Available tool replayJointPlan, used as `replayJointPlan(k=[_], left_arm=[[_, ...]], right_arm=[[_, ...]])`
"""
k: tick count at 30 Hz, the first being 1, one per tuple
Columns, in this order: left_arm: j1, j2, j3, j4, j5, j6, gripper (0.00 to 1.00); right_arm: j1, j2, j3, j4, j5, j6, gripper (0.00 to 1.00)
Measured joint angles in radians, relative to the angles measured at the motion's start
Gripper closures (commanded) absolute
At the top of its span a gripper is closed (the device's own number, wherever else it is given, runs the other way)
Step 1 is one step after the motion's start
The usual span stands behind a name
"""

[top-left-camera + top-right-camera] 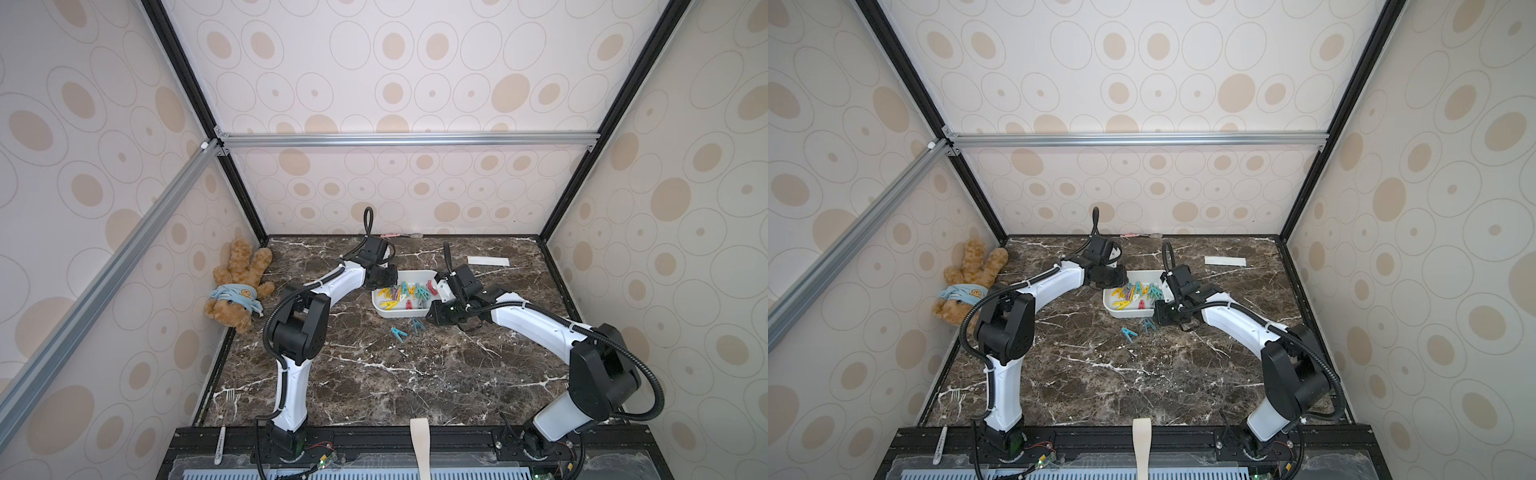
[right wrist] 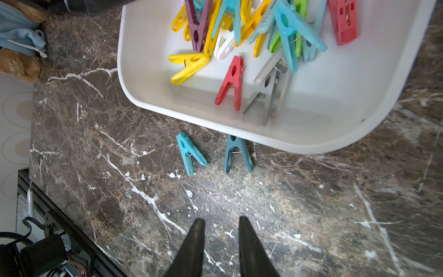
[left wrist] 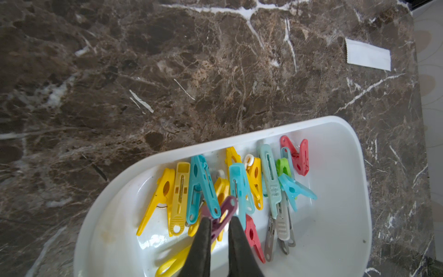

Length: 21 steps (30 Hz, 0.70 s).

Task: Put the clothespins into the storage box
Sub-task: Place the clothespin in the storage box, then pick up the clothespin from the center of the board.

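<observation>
The white storage box (image 1: 409, 272) (image 1: 1142, 272) sits mid-table and holds several clothespins in yellow, teal, red, green, grey and white (image 3: 254, 177) (image 2: 230, 81). My left gripper (image 3: 220, 219) (image 1: 385, 286) hangs over the box's left end, its jaws slightly parted. A purple clothespin (image 3: 227, 208) (image 2: 197, 26) lies between them on the pile, with a gap beside one finger. Two teal clothespins (image 2: 190, 153) (image 2: 237, 153) (image 1: 398, 333) (image 1: 417, 325) lie on the marble just in front of the box. My right gripper (image 2: 221, 220) (image 1: 431, 316) is open and empty, low over bare marble near them.
A teddy bear (image 1: 239, 286) lies against the left wall. A flat white paper strip (image 1: 488, 261) (image 3: 368, 55) is at the back right. A fork (image 1: 230, 401) rests near the front left edge. A thin pink item (image 1: 390, 235) lies along the back wall.
</observation>
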Motion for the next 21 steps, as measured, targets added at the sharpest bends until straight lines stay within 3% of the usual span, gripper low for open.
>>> replayJointPlan(k=[9,21], left_arm=[[0.0,-0.043,-0.01,-0.008,-0.005,0.004,0.74],[-0.001,-0.414,-0.301,0.035,-0.031,0.016,0.62]], right_arm=[[0.007,0.0,0.001,0.0,0.01,-0.003,0.71],[0.101,0.017,0.003,-0.008,0.08,-0.005,0.66]])
